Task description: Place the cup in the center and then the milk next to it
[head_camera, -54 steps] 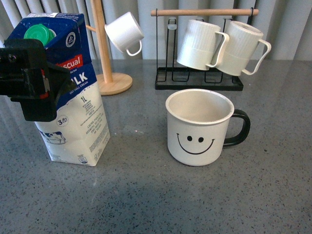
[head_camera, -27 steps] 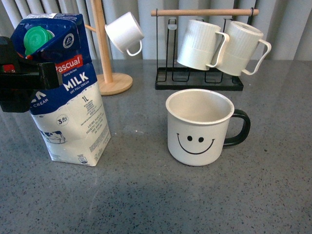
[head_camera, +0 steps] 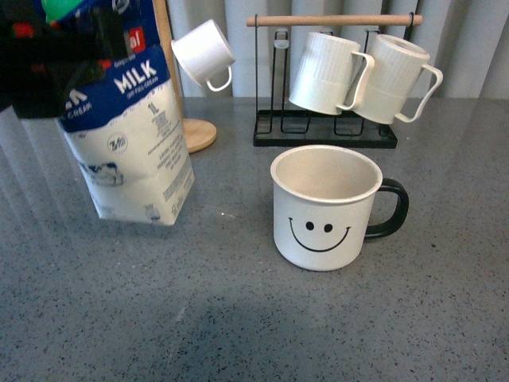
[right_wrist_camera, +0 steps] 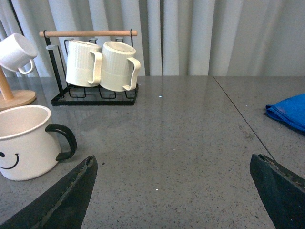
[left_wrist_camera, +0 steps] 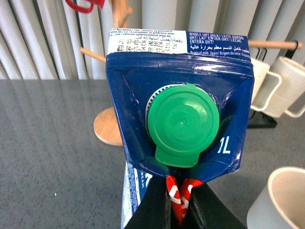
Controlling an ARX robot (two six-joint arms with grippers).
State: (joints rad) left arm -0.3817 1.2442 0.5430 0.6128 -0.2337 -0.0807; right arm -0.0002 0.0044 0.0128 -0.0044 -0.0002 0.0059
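Risen higher, the left tool [left_wrist_camera: 177, 208] clenches the milk [head_camera: 135, 151], tilted clear of the table [head_camera: 238, 326].

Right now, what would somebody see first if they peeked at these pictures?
The big blue-and-white milk carton at the left of the front view, tilted, with the left gripper clamped on its top near the green cap. To its right, mid-table, stands the cream cup with a black smiley face.
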